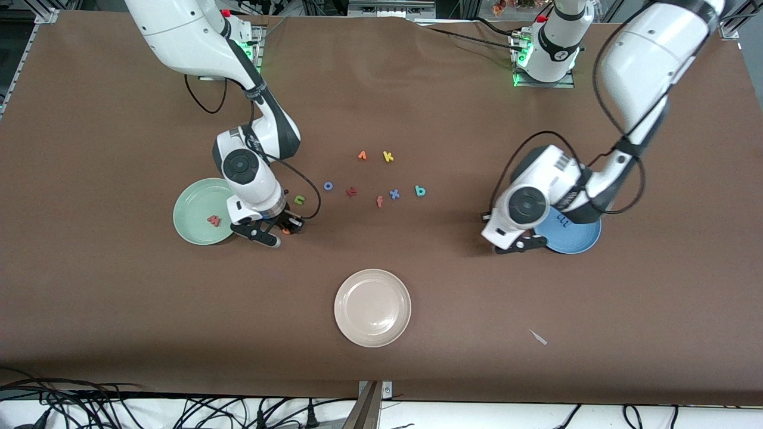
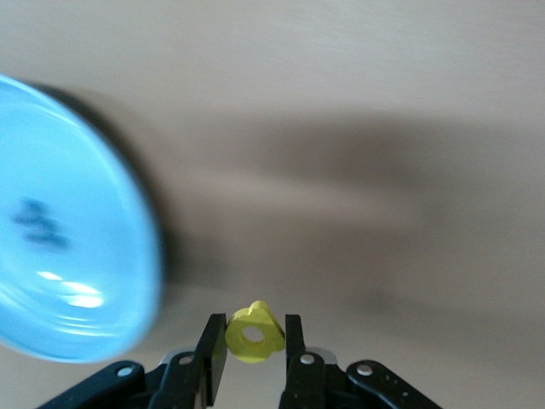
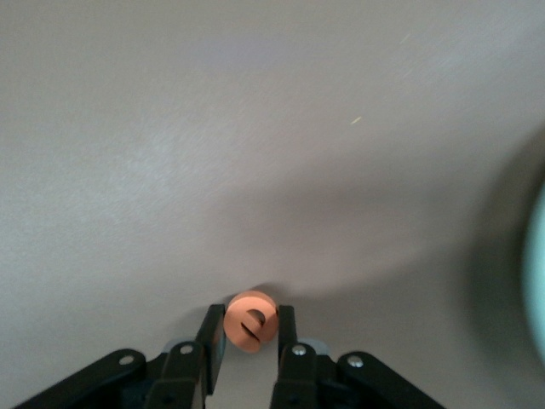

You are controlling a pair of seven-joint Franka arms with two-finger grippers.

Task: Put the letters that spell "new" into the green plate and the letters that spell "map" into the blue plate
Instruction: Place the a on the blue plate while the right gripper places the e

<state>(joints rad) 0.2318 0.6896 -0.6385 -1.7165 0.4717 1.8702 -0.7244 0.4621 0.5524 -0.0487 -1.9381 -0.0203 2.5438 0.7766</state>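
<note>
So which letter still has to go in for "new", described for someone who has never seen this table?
Start at the green plate toward the right arm's end of the table. Beside it, past the right arm's wrist toward the loose letters, lies the green n. It is the only green letter there.

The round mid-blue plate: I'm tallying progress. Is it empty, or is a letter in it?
Not empty. The round mid-blue plate holds one small blue foam letter m; the left wrist view also shows a dark blurred mark inside.

Pale green plate (image 1: 189,211) holding what looks like a salmon-pink letter (image 1: 213,220); mid-blue plate (image 1: 575,239); cream plate (image 1: 372,307); brown table (image 1: 119,286); yellow letter (image 2: 253,332); orange e (image 3: 250,321).
</note>
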